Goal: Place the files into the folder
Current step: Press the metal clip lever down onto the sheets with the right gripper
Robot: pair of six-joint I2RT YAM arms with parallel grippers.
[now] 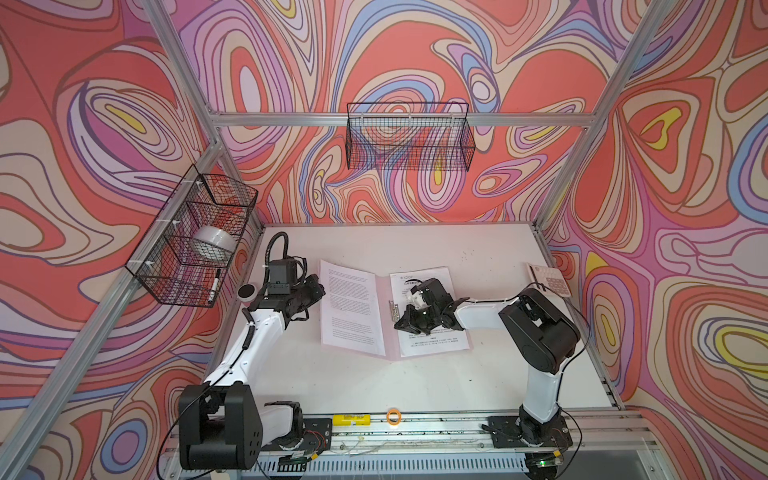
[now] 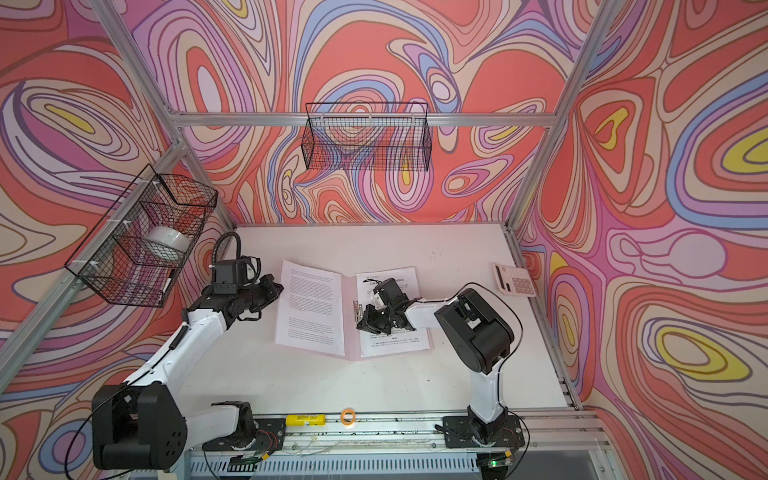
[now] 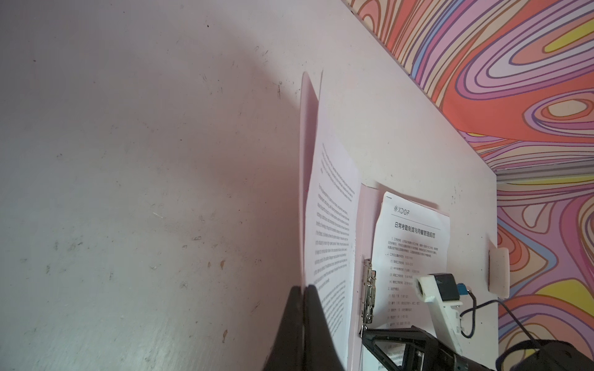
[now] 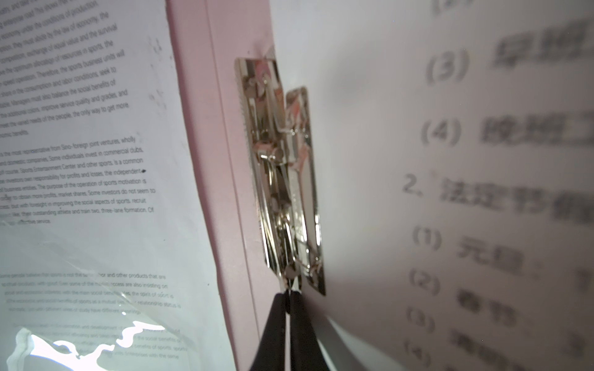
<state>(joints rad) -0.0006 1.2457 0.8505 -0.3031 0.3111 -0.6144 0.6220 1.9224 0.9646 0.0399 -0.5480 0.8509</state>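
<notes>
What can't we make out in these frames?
- Left tool: shut on the raised flap of the folder; left wrist view, the tool itself hides whether the text sheet is pinched too.
- Right tool: shut at the metal clip; right wrist view, its tips cover any grip.
- Headed sheet: blurred in right wrist view, partly under the right arm in both top views.
- Sheet count: stacked edges too small anywhere.

- The strip of table in front of the folder (image 1: 415,382) lies bare, so I can sweep a gripper freely there.
- The open folder (image 1: 380,316) fills the middle. Its left cover is tilted up, pinched in my left gripper (image 3: 303,305), and walls off that side.
- My right arm (image 1: 478,318) lies low across the folder's right half.
- The back strip is open.
- The calculator (image 1: 552,280) blocks the right edge, and a wire basket (image 1: 195,237) juts from the left wall.
</notes>
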